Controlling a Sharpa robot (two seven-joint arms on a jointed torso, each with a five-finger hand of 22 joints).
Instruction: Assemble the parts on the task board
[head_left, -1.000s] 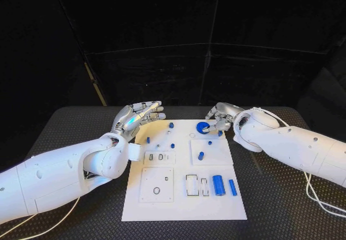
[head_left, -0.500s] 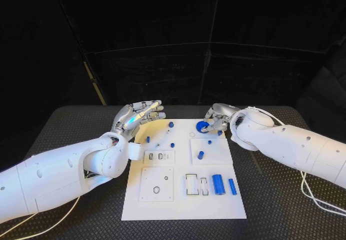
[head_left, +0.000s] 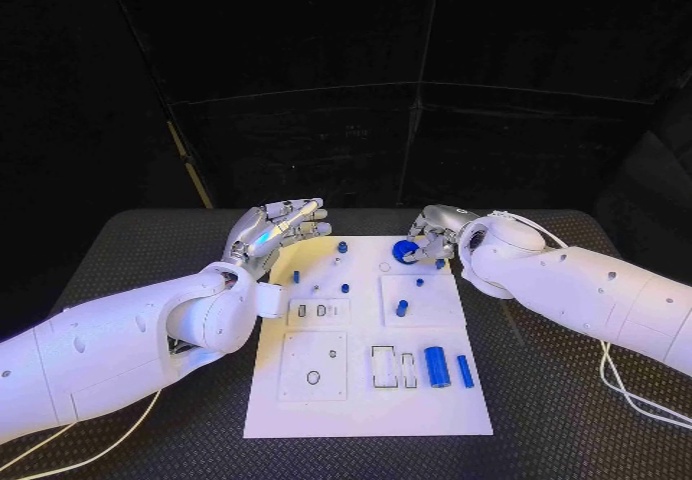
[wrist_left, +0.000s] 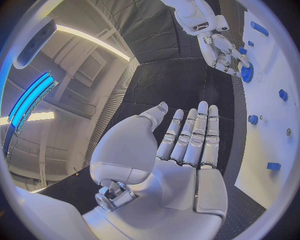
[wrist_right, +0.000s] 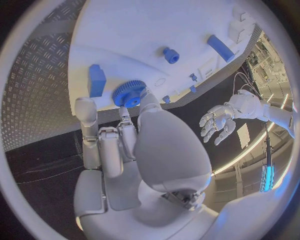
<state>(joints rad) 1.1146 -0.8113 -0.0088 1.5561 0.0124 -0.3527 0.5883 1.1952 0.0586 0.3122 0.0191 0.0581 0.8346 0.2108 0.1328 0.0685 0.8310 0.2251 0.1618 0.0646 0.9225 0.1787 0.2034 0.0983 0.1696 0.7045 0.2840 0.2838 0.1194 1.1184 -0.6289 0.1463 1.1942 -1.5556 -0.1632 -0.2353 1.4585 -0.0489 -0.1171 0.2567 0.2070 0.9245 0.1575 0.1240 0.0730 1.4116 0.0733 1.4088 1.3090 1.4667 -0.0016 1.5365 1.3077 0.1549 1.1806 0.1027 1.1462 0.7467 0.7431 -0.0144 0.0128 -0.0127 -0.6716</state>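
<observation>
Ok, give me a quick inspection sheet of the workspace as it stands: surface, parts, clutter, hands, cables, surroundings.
Surface: black textured table; white task board lies in its middle.
Job's things: blue gear at the board's far edge; large blue cylinder and slimmer blue bar lying at the near right; small blue pegs standing across the far half.
Clutter: nothing seen.
Hands: left hand hovers off the board's far left corner, fingers straight, holding nothing; right hand is at the gear, fingers beside it; whether it grips it cannot be told.
Cables: white cable trails from the right arm; another under the left.
Surroundings: black curtain behind.
</observation>
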